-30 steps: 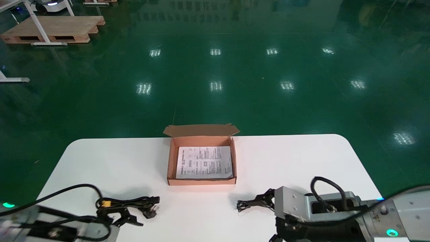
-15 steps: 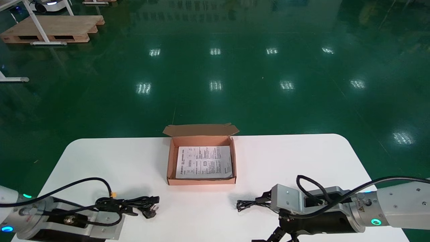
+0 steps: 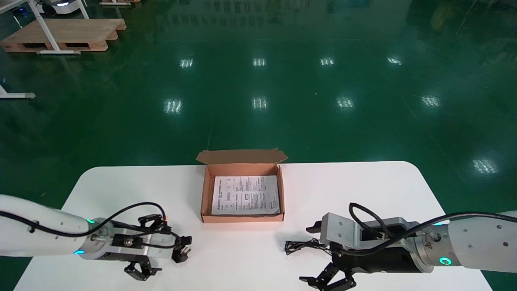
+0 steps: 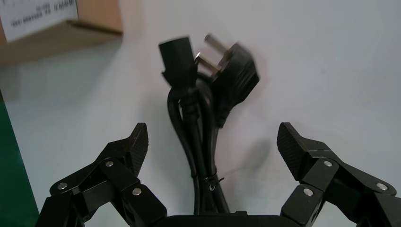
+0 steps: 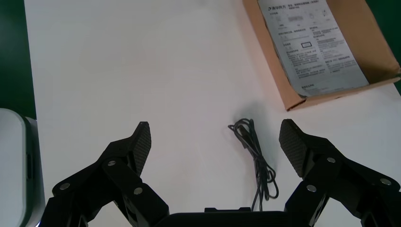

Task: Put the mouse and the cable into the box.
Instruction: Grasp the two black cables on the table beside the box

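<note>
Left gripper point(image 4: 213, 144), fingers spread wide, straddles the bundled power cable point(image 4: 202, 111), pads clear of it, at 8 o'clock from the open box point(image 3: 242, 218). Right gripper point(image 5: 215, 137), likewise spread, hangs over a thin black cord point(image 5: 253, 147) at 4 o'clock on the table point(image 3: 355, 190).

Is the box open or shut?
Open: the box has its lid flap folded back, and a printed sheet shows inside.

Left gripper point(image 3: 158, 245) has jaws spread around the black cable point(image 3: 180, 250).
</note>
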Motion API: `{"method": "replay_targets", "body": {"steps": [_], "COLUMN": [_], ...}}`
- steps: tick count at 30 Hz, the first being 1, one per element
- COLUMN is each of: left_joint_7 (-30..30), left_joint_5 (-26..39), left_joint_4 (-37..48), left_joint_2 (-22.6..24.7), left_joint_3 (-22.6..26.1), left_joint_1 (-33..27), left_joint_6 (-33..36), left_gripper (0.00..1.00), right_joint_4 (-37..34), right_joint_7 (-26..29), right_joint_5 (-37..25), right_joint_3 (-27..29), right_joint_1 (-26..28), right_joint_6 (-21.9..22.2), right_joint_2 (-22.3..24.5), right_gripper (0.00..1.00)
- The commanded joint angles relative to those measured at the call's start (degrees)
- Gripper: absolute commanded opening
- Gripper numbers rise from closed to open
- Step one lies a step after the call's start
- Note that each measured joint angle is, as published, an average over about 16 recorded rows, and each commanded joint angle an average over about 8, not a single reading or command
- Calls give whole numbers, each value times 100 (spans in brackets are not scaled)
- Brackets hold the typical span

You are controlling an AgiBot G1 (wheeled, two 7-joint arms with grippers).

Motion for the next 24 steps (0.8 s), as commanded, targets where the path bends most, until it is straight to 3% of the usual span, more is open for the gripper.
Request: {"method": "replay_targets", "body": {"steps": [1,13,24], "left_joint_7": [-14,456,588], "left_joint_5": [159,145,209], "left_joint_4": [298,1461,1871], "left_joint_2": [130,455,599], "left_joint_3": [30,43,102], "left_joint_1": [-74,-450,-563], "left_joint_6": [-170,-273,-256], "left_gripper": [100,100,100], "right_joint_4": [154,358,-904], "right_joint_7": [82,327,-51], "right_joint_5": [-31,-276,-1084], "right_joint_3": [-1,-66,-365], "right_joint_1": [-53,-189,113], "right_joint_6": [28,203,745], "right_joint_2": [65,130,-510], "right_gripper": [100,100,100]}}
